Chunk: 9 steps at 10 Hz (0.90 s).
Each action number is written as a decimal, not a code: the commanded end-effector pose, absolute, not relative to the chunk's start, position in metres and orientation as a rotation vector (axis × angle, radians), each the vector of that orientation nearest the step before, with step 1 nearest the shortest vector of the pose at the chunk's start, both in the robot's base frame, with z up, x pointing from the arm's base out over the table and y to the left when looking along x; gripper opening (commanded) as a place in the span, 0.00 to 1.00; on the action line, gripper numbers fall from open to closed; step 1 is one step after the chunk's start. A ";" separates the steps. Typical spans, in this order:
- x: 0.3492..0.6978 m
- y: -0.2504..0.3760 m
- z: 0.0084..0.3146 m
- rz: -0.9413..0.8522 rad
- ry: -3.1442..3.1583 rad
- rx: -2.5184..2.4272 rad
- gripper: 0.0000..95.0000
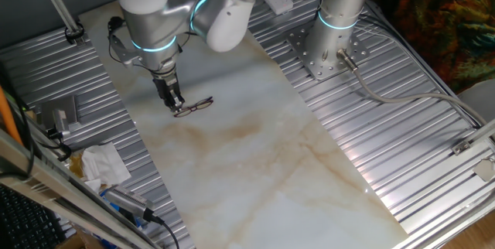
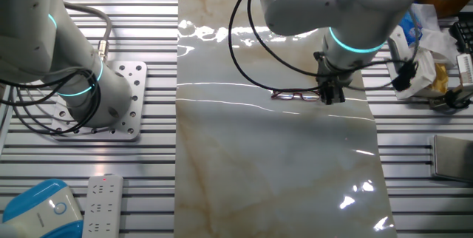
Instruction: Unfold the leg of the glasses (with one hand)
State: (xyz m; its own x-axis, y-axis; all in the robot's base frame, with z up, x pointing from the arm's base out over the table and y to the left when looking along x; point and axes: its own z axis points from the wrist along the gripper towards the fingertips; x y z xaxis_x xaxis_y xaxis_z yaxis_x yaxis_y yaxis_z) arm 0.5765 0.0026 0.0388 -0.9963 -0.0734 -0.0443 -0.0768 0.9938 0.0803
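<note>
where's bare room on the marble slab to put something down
The marble slab is bare across its middle and near end, bordered by ribbed metal on both long sides. It is crowded only at the far end, where the gripper hangs at the glasses.

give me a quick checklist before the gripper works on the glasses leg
1. Thin dark wire-frame glasses lying on the marble-patterned tabletop: ok.
2. Narrow black two-finger gripper down at one end of the glasses: ok.
3. Fingers closed on the leg: cannot tell, too small.
4. Leg folded or unfolded: cannot tell.
5. Nothing else lying beside the glasses: ok.
</note>
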 end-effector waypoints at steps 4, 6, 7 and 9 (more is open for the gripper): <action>0.579 0.003 0.038 0.144 3.113 -0.006 0.20; 0.580 0.002 0.039 0.144 3.117 0.029 0.20; 0.580 0.002 0.039 0.143 3.117 0.037 0.20; 0.580 0.002 0.039 0.122 3.120 0.031 0.20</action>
